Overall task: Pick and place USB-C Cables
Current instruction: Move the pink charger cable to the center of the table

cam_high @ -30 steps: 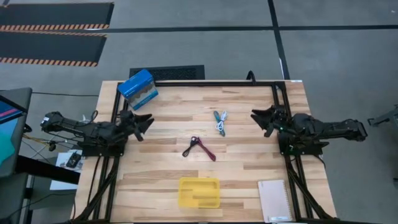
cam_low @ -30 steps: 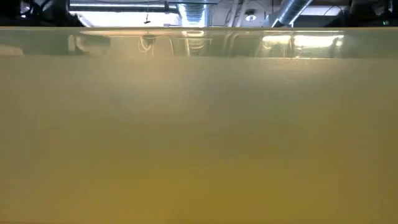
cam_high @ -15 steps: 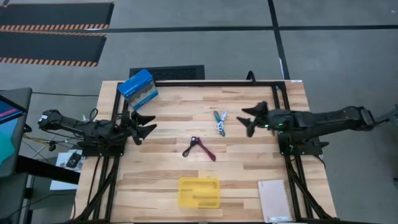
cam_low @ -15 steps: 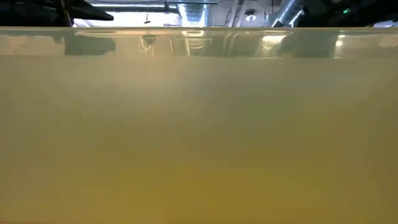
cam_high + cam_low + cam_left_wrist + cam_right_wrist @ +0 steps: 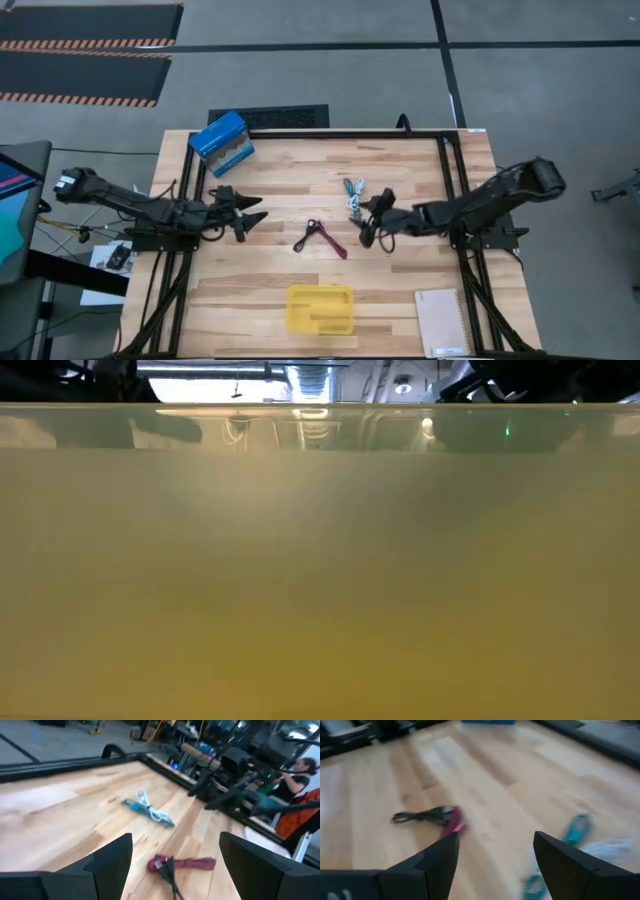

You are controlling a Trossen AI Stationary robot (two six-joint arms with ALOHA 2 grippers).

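The dark red cable and a black cable [image 5: 320,238] lie together on the table's middle; the red one also shows as the red cable [image 5: 182,864] in the left wrist view and the red cable [image 5: 445,820] in the right wrist view. The teal and white cables [image 5: 354,197] lie together just beyond it, seen too as the teal and white cables [image 5: 148,810]. My left gripper [image 5: 254,214] is open, left of the red cable, pointing at it. My right gripper [image 5: 369,221] is open, right of the red cable and just nearer than the teal and white pair. Neither touches a cable.
The yellow tray [image 5: 320,308] sits by the near edge and its wall [image 5: 320,580] fills the low view. A blue box [image 5: 221,142] stands at the far left corner, a white notepad [image 5: 441,322] at the near right. A person [image 5: 300,770] sits beyond the table.
My right arm has reached out from the table's right edge toward the left, bringing its open gripper down beside the cables at the middle. My left gripper has moved right and slightly nearer, toward the red cable. The cables have not moved.
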